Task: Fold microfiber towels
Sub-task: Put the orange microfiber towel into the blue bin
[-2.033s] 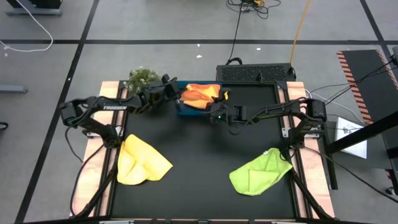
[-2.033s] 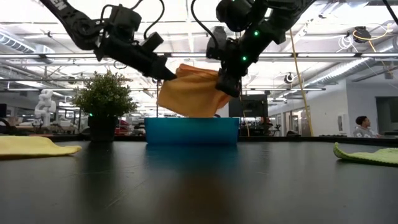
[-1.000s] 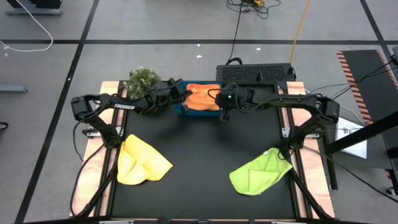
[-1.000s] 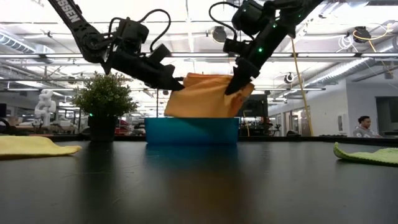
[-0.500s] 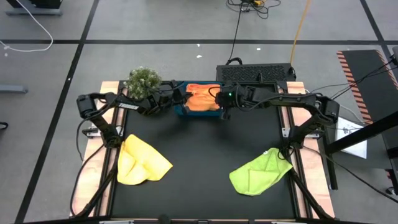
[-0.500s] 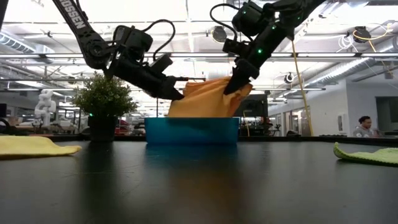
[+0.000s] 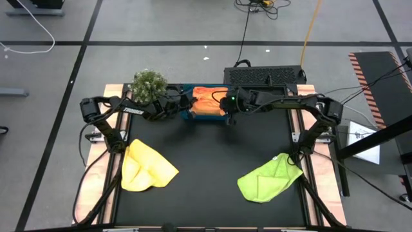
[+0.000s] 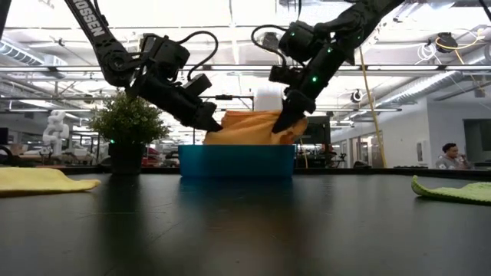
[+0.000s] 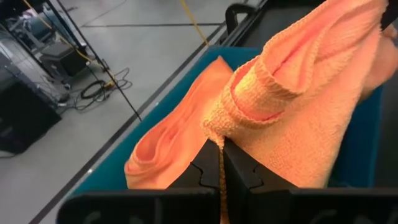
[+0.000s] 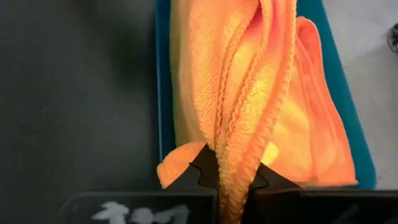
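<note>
We lower the folded orange towel (image 8: 249,128) into the blue tray (image 8: 236,161), left gripper (image 8: 207,121) and right gripper (image 8: 281,123) each pinching one end; next, both must release.

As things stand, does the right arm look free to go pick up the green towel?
Probably not yet. The right gripper is shut on the orange towel over the blue tray, shared with the left gripper. The path to the green towel looks open.

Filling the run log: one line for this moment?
left pincer: shut on orange towel | right pincer: shut on orange towel | towel over blue tray
</note>
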Tool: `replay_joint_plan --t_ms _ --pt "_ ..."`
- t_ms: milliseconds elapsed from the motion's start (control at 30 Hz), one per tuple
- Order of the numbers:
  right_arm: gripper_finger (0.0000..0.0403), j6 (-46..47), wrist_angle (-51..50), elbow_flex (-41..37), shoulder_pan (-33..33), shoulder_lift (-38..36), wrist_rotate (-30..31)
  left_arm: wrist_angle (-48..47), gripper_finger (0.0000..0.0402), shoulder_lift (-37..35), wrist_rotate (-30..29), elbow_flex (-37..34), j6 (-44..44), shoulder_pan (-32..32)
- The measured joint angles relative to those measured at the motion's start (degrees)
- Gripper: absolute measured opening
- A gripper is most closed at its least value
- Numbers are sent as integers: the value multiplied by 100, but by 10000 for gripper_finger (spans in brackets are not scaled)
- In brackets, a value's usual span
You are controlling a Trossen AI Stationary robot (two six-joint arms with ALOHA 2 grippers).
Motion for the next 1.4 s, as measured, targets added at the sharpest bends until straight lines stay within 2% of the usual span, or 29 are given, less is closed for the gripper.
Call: replay_joint_plan --t_ms 200,600,967,1100,1267,1400 --pt "0 -156 393 -2 0 86 201 26 7 -37 -44 -148 -11 -1" --pt "0 -296 732 -44 -140 244 286 -334 78 -35 -308 -186 148 20" --pt "0 -828 1635 -44 -211 926 307 -17 76 -35 -250 -175 151 -73" --pt "6 -886 2002 -44 -280 1009 705 -17 76 -35 -226 -173 151 -79" --pt "25 -918 2145 -44 -370 1006 725 -10 76 -35 -208 -171 151 -86" --pt "58 -921 2139 -44 -403 1006 707 31 76 -37 -104 -169 148 -86"
